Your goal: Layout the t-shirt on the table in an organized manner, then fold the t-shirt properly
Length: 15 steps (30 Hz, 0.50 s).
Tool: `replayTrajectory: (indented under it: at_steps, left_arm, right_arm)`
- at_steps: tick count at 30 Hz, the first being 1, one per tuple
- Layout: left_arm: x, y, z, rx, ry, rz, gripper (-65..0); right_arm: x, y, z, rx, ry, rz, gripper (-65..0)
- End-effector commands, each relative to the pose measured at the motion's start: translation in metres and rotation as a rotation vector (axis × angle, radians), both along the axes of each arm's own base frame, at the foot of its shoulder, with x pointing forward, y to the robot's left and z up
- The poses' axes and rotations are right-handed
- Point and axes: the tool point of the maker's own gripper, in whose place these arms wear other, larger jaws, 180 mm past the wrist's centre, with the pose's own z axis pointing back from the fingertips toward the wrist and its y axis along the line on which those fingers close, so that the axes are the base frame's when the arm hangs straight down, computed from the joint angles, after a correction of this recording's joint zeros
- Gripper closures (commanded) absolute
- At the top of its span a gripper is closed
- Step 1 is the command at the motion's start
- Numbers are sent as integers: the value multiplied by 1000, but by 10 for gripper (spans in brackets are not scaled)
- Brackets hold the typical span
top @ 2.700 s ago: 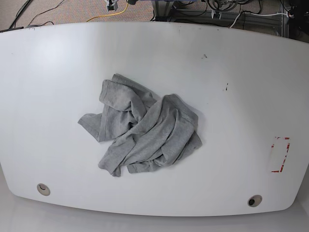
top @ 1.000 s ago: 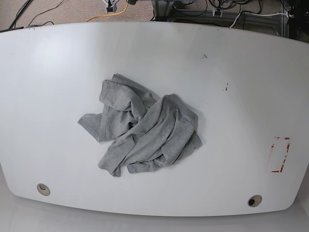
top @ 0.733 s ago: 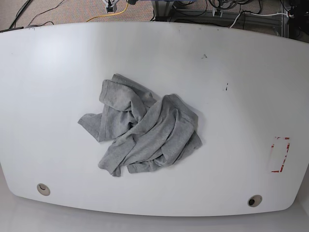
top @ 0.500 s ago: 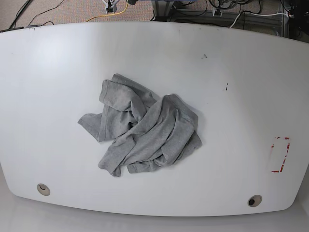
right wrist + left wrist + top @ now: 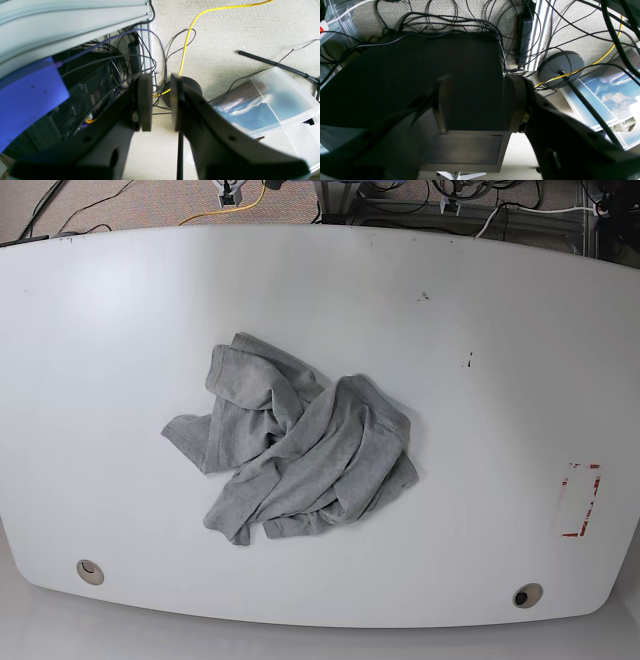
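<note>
The grey t-shirt (image 5: pixel 300 450) lies crumpled in a heap near the middle of the white table (image 5: pixel 480 300). Only a bit of each gripper shows at the top edge of the base view. The left wrist view finds my left gripper (image 5: pixel 478 100) off the table, over a dark box and cables, its jaws wide apart with nothing between them. My right gripper (image 5: pixel 160 100) hangs over carpet and cables in the right wrist view. A narrow gap separates its fingers (image 5: pixel 145 100) and they hold nothing. Neither wrist view shows the t-shirt.
Two round grommets (image 5: pixel 90 571) (image 5: pixel 527 595) sit near the table's front edge. A red tape outline (image 5: pixel 580 500) marks the right side. Cables and metal frames lie beyond the far edge. A clear plastic bin (image 5: pixel 275 100) stands on the carpet.
</note>
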Motion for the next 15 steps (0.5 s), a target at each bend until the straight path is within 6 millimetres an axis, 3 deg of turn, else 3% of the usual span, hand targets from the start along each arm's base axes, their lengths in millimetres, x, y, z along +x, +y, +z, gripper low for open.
replayTrajectory:
  at_steps: [1,15]
  left_arm:
    - [-1,5,1,9,1,-5,-292]
    - [-1,6,1,12,0,-5,-291]
  right_arm:
    - [-3,-4,1,-1,1,-6,-118]
    - [0,-4,1,-4,-5,-6,-118]
